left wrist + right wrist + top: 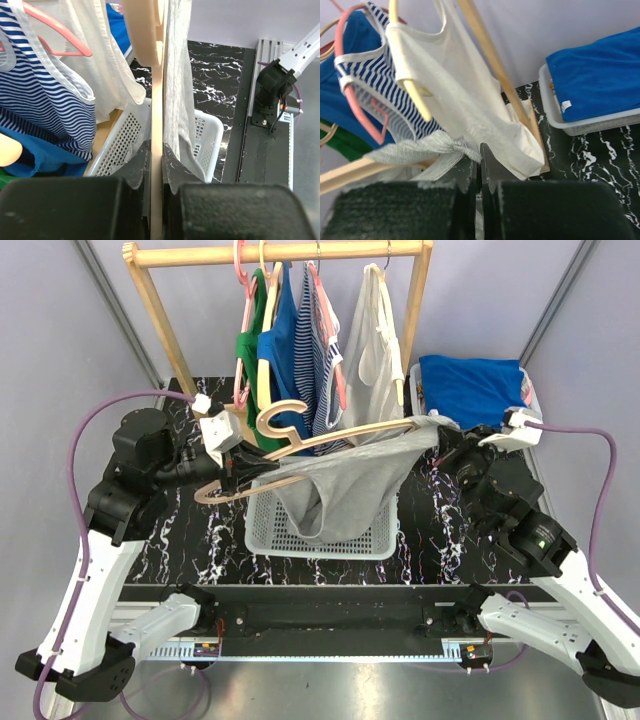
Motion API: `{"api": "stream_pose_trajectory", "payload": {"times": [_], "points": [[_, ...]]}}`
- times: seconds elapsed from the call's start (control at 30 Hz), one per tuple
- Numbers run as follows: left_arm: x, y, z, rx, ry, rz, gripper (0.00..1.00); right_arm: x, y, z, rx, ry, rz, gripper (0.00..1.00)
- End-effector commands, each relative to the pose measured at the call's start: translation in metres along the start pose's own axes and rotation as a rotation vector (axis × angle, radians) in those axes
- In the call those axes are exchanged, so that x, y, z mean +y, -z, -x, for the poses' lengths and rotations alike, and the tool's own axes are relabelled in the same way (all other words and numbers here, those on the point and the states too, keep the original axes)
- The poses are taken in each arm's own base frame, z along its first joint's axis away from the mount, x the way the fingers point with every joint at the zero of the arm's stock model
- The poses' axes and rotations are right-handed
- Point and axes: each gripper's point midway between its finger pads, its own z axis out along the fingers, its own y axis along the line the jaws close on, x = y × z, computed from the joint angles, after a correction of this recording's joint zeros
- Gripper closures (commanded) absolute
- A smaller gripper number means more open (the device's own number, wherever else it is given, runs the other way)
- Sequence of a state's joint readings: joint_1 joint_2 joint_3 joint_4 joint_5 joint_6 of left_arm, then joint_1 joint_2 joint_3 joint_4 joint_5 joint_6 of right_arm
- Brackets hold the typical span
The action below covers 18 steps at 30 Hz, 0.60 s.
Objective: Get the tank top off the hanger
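The grey tank top [345, 485] hangs from a light wooden hanger [330, 437] held tilted over the basket, its right end higher. My left gripper [232, 472] is shut on the hanger's lower left arm. In the left wrist view the wood [156, 100] runs between the fingers and the grey cloth [177, 85] drapes along its right side. My right gripper [440, 440] is at the hanger's right end, shut on the tank top's bunched strap [420, 147]. Its fingertips [470, 167] pinch the strap's tip, with the hanger's wood [345, 176] to the left.
A white mesh basket [375, 540] stands under the tank top. Behind it, a wooden rack [280, 252] carries green, blue, striped [318, 350] and white [372, 350] garments on hangers. A white bin with blue cloth [470, 388] sits at the back right.
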State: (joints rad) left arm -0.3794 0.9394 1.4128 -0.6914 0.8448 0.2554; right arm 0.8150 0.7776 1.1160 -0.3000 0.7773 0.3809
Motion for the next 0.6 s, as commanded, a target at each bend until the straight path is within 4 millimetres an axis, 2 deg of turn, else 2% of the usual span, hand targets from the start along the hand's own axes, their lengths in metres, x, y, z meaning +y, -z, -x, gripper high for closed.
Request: {"api": "stream_pose_trajectory", "payload": {"times": [0.0,0.1,0.17,0.27,0.5,0.57], "points": [[-0.015,0.015,0.003,0.008,-0.051,-0.014,0.98,-0.06,0.008,0.06,-0.177,0.012,-0.27,1.0],[-0.016,0.017,-0.007,0.029,-0.051,-0.004,0.99,-0.057,0.002,0.066,-0.176,0.033,-0.264,1.0],[-0.017,0.02,-0.007,0.027,-0.061,0.006,1.0,-0.055,-0.005,0.058,-0.152,0.061,-0.266,1.0],[-0.017,0.023,-0.001,0.018,-0.074,0.025,1.0,-0.053,-0.013,0.04,-0.106,0.067,-0.258,1.0],[-0.016,0.025,0.032,-0.056,-0.088,0.028,1.0,-0.055,-0.028,-0.032,0.076,0.104,-0.24,1.0],[-0.015,0.024,0.039,-0.071,-0.089,0.023,1.0,-0.052,-0.031,-0.045,0.111,0.1,-0.224,1.0]]}}
